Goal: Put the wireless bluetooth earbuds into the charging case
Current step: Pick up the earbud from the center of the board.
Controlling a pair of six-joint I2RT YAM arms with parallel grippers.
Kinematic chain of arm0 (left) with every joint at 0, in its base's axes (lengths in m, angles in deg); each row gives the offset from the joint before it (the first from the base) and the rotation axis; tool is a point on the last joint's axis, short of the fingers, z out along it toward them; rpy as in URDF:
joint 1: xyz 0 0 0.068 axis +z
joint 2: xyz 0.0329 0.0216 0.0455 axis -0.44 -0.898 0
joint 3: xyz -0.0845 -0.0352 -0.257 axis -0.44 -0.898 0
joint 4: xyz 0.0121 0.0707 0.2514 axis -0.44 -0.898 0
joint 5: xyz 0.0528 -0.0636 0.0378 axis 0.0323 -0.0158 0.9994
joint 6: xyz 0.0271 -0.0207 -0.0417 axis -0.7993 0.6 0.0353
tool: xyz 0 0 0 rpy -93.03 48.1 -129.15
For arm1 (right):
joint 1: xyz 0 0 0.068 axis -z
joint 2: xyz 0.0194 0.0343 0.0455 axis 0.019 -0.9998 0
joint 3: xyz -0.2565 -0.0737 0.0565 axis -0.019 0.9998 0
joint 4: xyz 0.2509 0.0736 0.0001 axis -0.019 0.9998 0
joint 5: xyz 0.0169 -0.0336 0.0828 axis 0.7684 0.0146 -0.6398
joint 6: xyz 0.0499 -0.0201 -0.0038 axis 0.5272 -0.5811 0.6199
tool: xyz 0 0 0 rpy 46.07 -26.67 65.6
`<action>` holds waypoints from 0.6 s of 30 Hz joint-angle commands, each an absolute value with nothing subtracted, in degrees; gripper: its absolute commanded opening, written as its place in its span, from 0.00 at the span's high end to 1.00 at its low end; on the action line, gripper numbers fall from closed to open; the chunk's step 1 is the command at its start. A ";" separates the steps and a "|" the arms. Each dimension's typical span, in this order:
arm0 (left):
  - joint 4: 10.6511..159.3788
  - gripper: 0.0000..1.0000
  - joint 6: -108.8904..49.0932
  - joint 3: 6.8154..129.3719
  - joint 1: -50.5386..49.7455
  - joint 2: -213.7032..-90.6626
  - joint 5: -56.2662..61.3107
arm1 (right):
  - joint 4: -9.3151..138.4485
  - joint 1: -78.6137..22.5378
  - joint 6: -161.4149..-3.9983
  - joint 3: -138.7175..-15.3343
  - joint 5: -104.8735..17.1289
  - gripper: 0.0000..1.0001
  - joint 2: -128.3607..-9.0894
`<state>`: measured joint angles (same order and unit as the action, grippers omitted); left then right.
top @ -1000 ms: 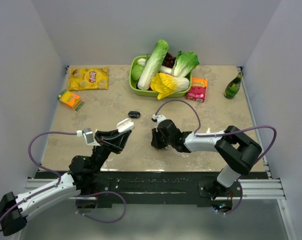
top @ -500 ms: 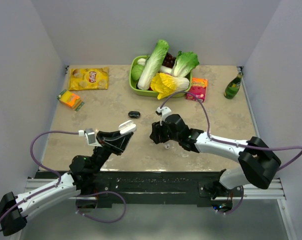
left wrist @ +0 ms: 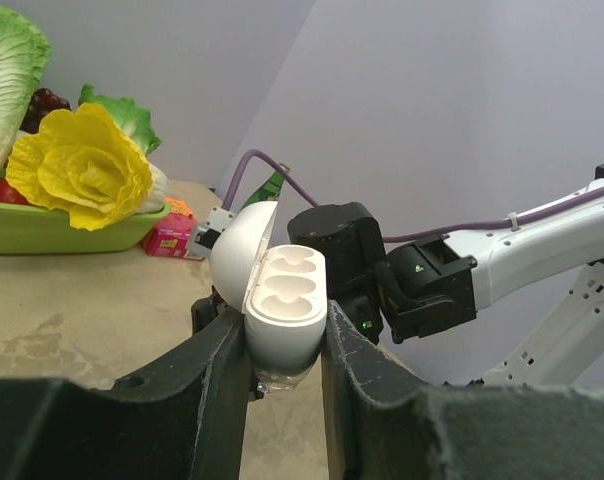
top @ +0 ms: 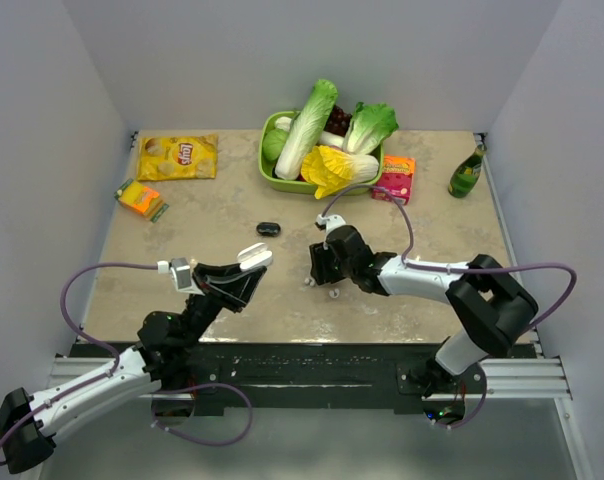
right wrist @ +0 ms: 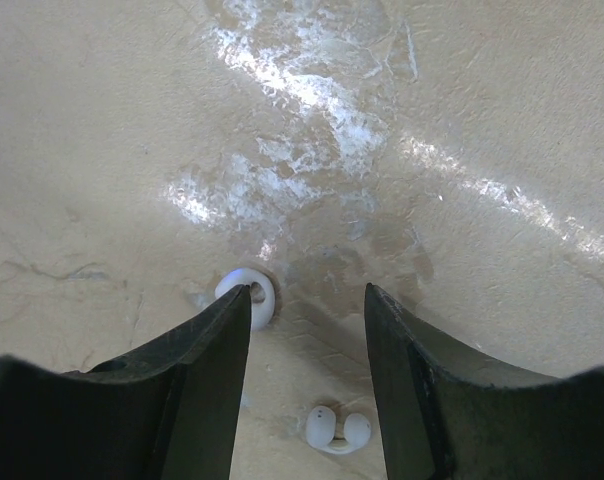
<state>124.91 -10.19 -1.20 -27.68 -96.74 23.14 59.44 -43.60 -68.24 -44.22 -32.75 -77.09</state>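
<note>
Closest in, the left gripper (left wrist: 285, 345) is pinching the charging case (left wrist: 282, 295) by its lower half. The lid is flipped open and both wells are empty. So the case is up off the table (right wrist: 462, 150), just left of the right arm.

A bit further out, the right gripper (right wrist: 307, 300) points down at the table with its jaws spread and nothing in them. One earbud (right wrist: 332, 430) lies inside the gap but back toward the wrist, with its long axis running finger to finger. The other earbud (right wrist: 247, 298) sits right at one fingertip, partly hidden.

The right arm is way nearer to both buds. My guess is it needs to shift back over that first bud before closing.
</note>
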 commanded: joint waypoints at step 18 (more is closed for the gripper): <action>126.59 1.00 -10.28 -14.80 -28.04 -96.64 21.77 | 56.50 -43.74 -70.27 -44.98 -35.70 0.48 -80.98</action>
<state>124.80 -10.17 -1.20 -27.68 -96.76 22.90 58.21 -43.60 -69.25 -44.22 -34.52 -80.28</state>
